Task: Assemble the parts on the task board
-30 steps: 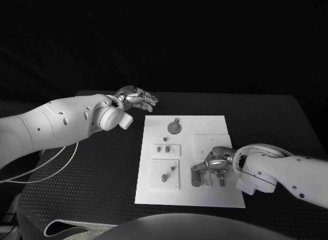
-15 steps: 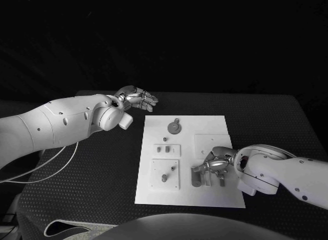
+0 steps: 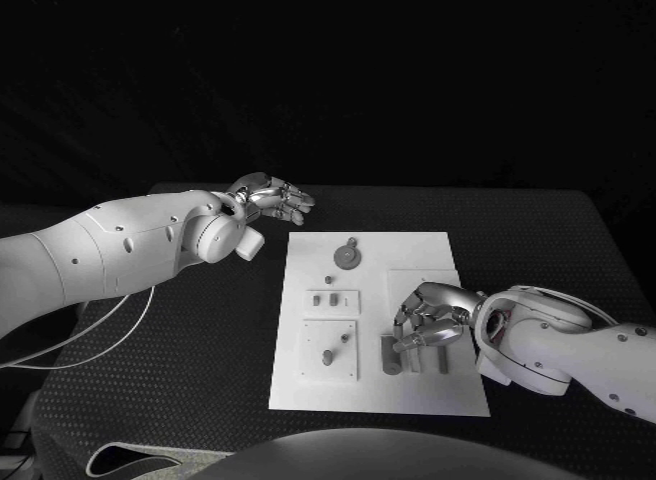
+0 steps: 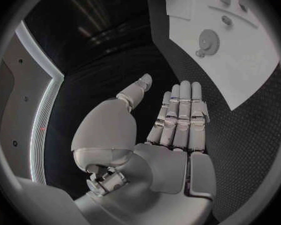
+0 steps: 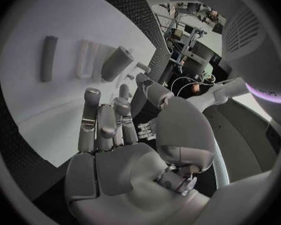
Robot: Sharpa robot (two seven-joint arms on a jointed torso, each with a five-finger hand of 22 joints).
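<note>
The white task board (image 3: 432, 250) lies in the middle of the black table. A round grey gear-like part (image 3: 350, 255) sits at its far end, also seen as the gear (image 4: 208, 41) on the board (image 4: 240, 70). Three long grey parts (image 3: 393, 355) lie side by side near the board's front right; the same long parts (image 5: 48, 57) lie beyond my right hand's fingers. My right hand (image 3: 432, 318) hovers just above them, fingers (image 5: 90, 120) apart and holding nothing. My left hand (image 3: 271, 198) is raised off the board's far left corner, its fingers (image 4: 181, 115) straight and empty.
Small grey pegs (image 3: 330, 279) and two raised white squares (image 3: 333, 300) with parts in them occupy the board's left half. Black table mat (image 3: 198, 330) surrounds the board. A white cable (image 3: 112, 330) loops at the left.
My right hand has drawn back a little from the long parts toward the board's middle, with its fingers lifted off them. The left hand has not moved.
</note>
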